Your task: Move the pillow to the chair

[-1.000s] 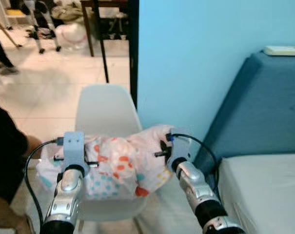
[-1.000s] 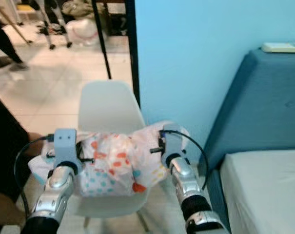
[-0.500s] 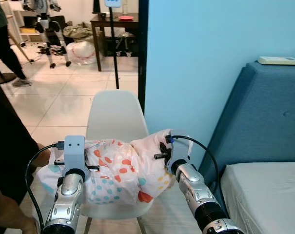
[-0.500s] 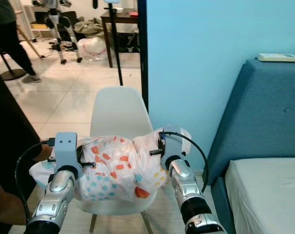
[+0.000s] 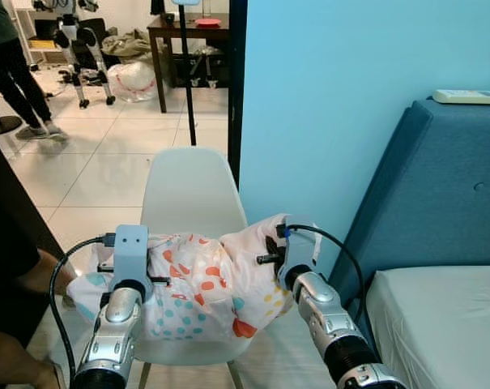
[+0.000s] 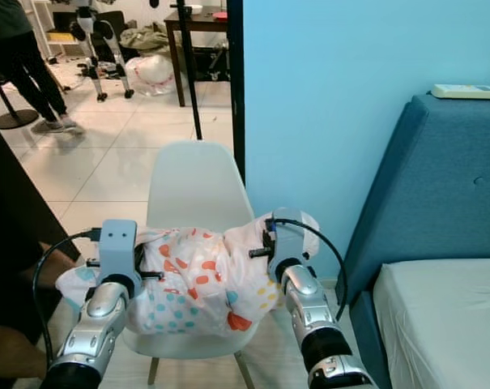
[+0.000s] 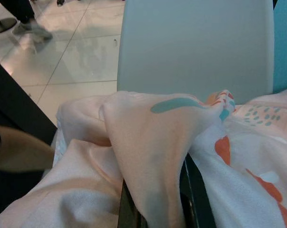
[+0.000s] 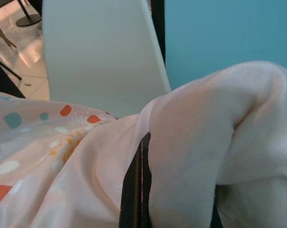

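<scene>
The pillow (image 5: 200, 284), pale pink with orange and teal spots, hangs between the two grippers above the seat of the white chair (image 5: 188, 194). Whether it touches the seat cannot be told. The left gripper (image 7: 155, 209) is clamped on the pillow's left end, a fold of cloth bunched between its black fingers (image 7: 195, 202). The right gripper (image 8: 176, 209) pinches the right end the same way, cloth bulging over its fingers (image 8: 134, 190). The pillow sags in the middle, its left corner reaching past the chair's left edge. The chair's back rises just beyond the pillow, in front of a blue wall (image 5: 350, 97). A bed with a blue headboard (image 5: 439, 194) stands to the right. At the near left a person's arm (image 5: 26, 275) shows beside the pillow's left corner; another person (image 5: 14, 69) stands far left on the tiled floor (image 5: 107, 162).
</scene>
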You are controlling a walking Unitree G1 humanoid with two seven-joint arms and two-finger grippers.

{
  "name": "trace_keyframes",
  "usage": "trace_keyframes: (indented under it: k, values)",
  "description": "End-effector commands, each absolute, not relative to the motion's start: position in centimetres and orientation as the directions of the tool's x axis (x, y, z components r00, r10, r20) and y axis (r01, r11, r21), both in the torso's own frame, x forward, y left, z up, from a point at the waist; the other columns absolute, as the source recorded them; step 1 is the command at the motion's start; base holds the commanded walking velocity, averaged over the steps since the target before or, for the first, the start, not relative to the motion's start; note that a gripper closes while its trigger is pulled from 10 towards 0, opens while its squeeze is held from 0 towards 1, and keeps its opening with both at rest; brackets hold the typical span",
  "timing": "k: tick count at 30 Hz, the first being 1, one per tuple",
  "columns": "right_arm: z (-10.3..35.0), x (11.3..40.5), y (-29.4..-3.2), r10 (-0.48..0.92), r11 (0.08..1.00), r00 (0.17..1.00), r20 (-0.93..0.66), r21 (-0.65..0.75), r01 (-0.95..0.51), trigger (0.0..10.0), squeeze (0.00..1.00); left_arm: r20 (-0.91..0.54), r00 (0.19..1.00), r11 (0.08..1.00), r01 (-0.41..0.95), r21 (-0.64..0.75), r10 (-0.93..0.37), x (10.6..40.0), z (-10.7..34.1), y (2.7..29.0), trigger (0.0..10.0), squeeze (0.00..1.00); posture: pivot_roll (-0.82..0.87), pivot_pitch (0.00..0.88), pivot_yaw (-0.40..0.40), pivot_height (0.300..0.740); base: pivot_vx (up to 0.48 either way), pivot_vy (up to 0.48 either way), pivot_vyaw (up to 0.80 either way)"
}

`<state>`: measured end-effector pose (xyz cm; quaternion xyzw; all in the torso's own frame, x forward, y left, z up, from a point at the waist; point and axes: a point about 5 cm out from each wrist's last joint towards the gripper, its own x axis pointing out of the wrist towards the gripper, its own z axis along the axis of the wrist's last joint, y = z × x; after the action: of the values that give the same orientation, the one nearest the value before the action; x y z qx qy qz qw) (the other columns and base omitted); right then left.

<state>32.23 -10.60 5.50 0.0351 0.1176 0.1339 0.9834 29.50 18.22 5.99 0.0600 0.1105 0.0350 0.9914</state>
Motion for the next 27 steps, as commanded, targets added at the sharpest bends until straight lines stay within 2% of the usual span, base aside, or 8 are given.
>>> trace_keyframes:
  k: [1, 16, 27]
  values:
    - [6.3, 32.6, -9.7, 0.312, 0.949, 0.932, -0.185, 0.104, -0.297, 10.0, 0.00, -0.180, 0.982, 0.989, -0.025, 0.148, 0.051, 30.0, 6.7, 17.9, 10.0, 0.00, 0.06, 0.000, -0.048, 0.673, 0.000, 0.000, 0.00]
    - [6.6, 32.6, -9.7, 0.324, 0.944, 0.929, -0.177, 0.124, -0.306, 10.0, 0.00, -0.159, 0.985, 0.983, -0.035, 0.182, 0.064, 30.3, 7.0, 18.8, 10.0, 0.00, 0.05, 0.000, -0.054, 0.613, 0.000, 0.000, 0.00]
    - [7.9, 33.4, -9.3, 0.343, 0.937, 0.929, -0.136, 0.121, -0.329, 10.0, 0.00, -0.138, 0.990, 0.971, -0.008, 0.239, 0.042, 30.8, 7.4, 19.2, 10.0, 0.00, 0.05, 0.000, -0.060, 0.613, 0.000, 0.000, 0.00]
